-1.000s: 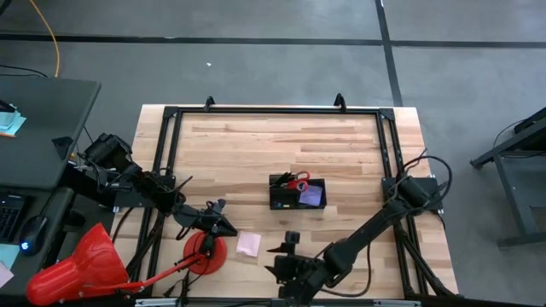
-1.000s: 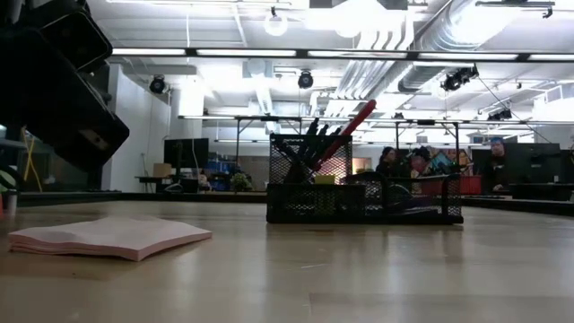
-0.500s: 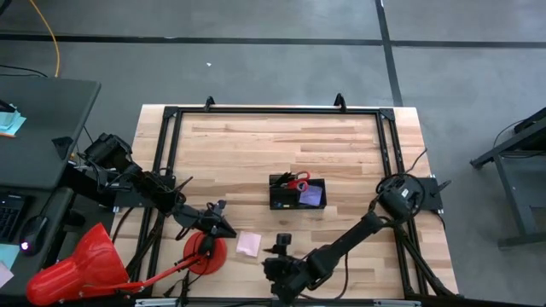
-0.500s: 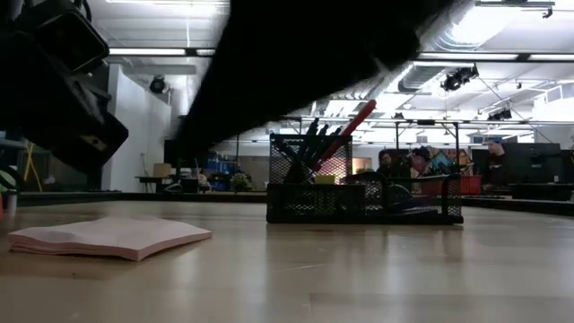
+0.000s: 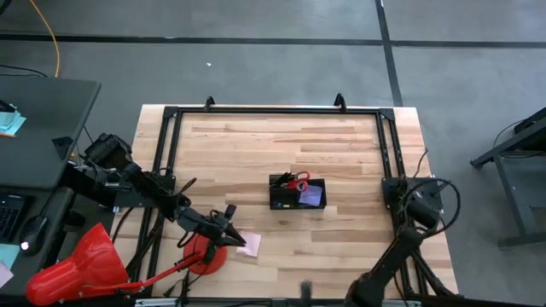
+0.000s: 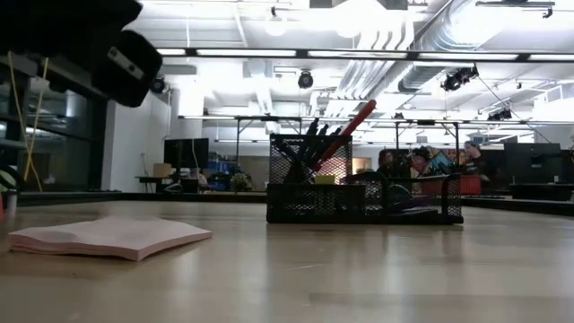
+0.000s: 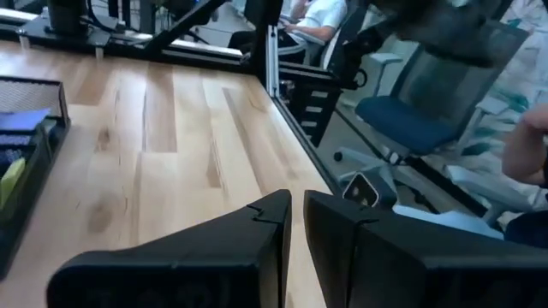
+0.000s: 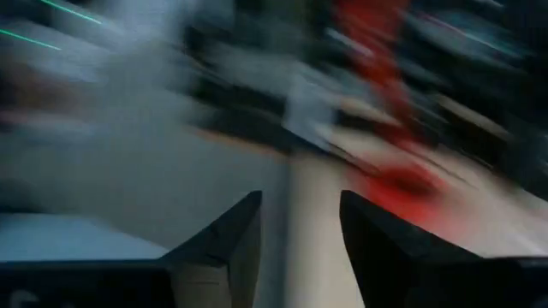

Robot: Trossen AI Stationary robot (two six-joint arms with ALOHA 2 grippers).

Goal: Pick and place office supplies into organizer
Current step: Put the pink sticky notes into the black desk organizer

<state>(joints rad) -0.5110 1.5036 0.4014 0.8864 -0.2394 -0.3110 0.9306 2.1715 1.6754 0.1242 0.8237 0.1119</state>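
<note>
Two arms show from above: the left gripper hangs over the front of the wooden desk, its tip at the edge of the pink sticky pad, jaws nearly closed with a thin slit between them and nothing held, while the right gripper is pulled back off the desk's front edge, jaws parted and empty. Well apart from the pad, mid-desk, stands the black mesh organizer, with red-handled scissors, dark pens and a purple pad inside. Beyond the desk's black frame rails lie grey floor and a bright workshop room.
</note>
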